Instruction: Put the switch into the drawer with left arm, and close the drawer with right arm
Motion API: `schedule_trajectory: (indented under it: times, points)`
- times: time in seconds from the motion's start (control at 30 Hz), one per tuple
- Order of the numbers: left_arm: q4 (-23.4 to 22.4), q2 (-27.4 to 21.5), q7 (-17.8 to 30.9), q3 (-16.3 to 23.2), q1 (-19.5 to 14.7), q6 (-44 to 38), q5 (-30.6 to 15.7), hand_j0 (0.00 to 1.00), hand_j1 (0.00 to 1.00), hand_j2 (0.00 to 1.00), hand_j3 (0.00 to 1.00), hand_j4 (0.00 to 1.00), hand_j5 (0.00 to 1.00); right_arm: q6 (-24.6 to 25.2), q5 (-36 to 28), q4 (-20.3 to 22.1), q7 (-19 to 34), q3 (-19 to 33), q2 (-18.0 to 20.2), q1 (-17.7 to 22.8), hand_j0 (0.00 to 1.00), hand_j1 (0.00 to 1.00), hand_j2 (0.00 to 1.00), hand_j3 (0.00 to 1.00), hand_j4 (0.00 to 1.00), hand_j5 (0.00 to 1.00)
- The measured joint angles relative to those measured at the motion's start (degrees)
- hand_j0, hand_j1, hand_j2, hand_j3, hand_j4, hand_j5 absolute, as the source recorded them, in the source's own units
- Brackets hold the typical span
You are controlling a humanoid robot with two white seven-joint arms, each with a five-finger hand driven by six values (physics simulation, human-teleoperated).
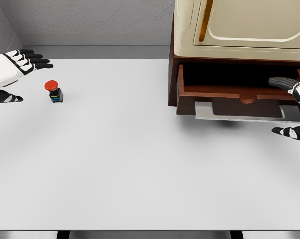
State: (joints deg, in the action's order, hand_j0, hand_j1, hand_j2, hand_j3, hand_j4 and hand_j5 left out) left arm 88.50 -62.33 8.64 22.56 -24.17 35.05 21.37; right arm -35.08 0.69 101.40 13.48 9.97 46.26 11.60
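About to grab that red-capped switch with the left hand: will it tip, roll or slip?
The switch looks small and rigid, probably light. Its round red cap sits on a narrower dark body, so a sideways nudge might tip it. Once down, the cap could let it roll. The open left hand should likely pinch the squarer body.

The left hand (13,69) comes in at the picture's upper left edge, white palm and black fingers spread wide, thumb held low and apart. The right hand (293,107) shows at the right edge, fingers extended, thumb well below them, holding nothing.
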Motion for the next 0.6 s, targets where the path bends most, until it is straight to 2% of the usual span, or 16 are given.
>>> schedule_trajectory:
  times: [0.17, 0.3, 0.4, 0.43, 0.6]
  points:
    - [0.00, 0.83, 0.02, 0.14, -0.09, 0.00, 0.11, 1.00, 1.00, 1.00, 1.00, 1.00, 1.00, 0.00, 0.00, 0.00, -0.10, -0.25, -0.07, 0.00, 1.00, 1.00, 1.00, 1.00, 1.00, 1.00]
    - [0.00, 4.01, 0.98, 0.31, -0.88, 0.00, 2.69, 1.00, 1.00, 1.00, 1.00, 1.00, 1.00, 0.00, 0.00, 0.00, -0.20, -0.24, -0.19, -0.09, 1.00, 1.00, 1.00, 1.00, 1.00, 1.00]
    - [-0.05, 6.35, 2.51, 0.44, -2.46, 0.00, 5.51, 1.00, 1.00, 1.00, 1.00, 1.00, 1.00, 0.00, 0.00, 0.00, -0.24, -0.23, -0.24, 0.00, 1.00, 1.00, 1.00, 1.00, 1.00, 1.00]
    - [-0.12, 6.84, 2.81, 0.82, -3.95, -0.01, 6.41, 1.00, 1.00, 1.00, 1.00, 1.00, 1.00, 0.00, 0.00, 0.00, -0.25, -0.23, -0.25, 0.00, 1.00, 1.00, 1.00, 1.00, 1.00, 1.00]
    - [-1.08, 7.83, 4.53, 5.23, -8.87, 0.00, 8.54, 1.00, 1.00, 1.00, 1.00, 1.00, 1.00, 0.00, -0.06, 0.00, -0.26, -0.22, -0.26, 0.00, 1.00, 1.00, 1.00, 1.00, 1.00, 1.00]
